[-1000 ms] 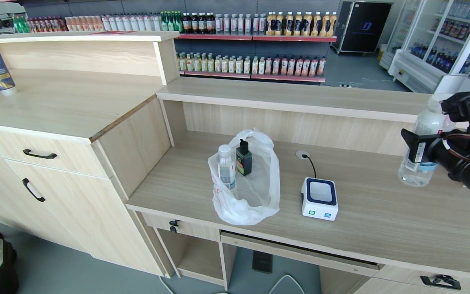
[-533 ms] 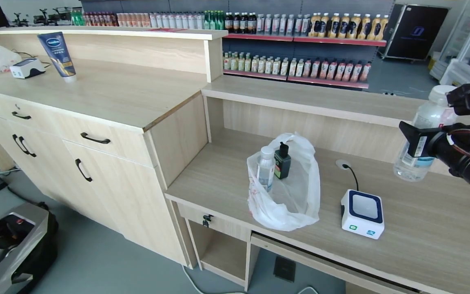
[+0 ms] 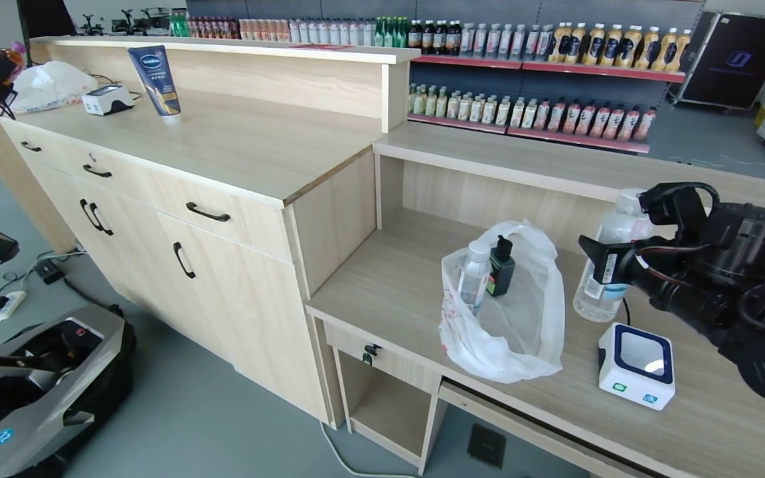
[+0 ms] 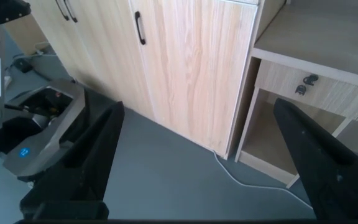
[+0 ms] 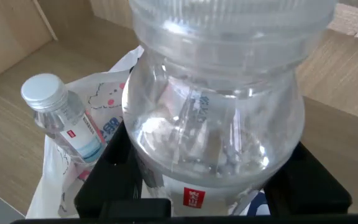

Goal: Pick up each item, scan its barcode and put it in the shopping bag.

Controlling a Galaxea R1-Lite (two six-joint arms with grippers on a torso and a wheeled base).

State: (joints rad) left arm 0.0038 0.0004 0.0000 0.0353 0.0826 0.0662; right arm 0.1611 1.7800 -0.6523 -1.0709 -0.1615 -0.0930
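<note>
Right tool (image 3: 615,263): gripping the clear water bottle (image 3: 616,226), holding it upright over the counter (image 3: 389,285), between shopping bag (image 3: 522,328) and scanner (image 3: 636,365). Bag: carrying a small clear bottle (image 3: 474,279) and dark pump bottle (image 3: 501,269). Left tool (image 4: 197,162): hanging above the floor, fingers (image 4: 86,162) spreading wide.

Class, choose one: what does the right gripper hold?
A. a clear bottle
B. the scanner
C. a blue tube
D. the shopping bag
A: the right gripper is closed around a clear bottle, with one finger on each side of it.
</note>
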